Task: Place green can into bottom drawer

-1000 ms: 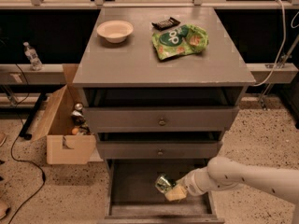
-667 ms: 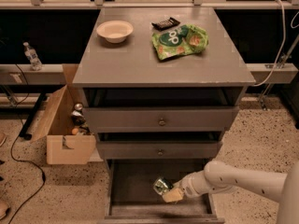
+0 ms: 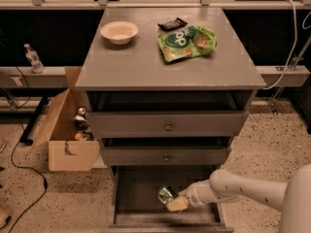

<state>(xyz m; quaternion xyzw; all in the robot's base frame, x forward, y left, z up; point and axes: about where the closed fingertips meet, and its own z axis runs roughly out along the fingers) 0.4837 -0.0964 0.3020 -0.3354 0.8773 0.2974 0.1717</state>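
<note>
The bottom drawer of the grey cabinet is pulled open and shows a wide grey tray. My white arm reaches in from the lower right. My gripper is inside the drawer, low over its floor right of centre, shut on the green can. The can is small, shiny, with green-and-white print, and sticks out to the left of the fingers, tilted.
On the cabinet top lie a cream bowl, a green snack bag and a small black item. Two shallower knobbed drawers sit above. An open cardboard box with items stands left of the cabinet. A cable runs on the floor.
The arm and gripper have shifted slightly left and deeper into the bottom drawer with the can still held.
</note>
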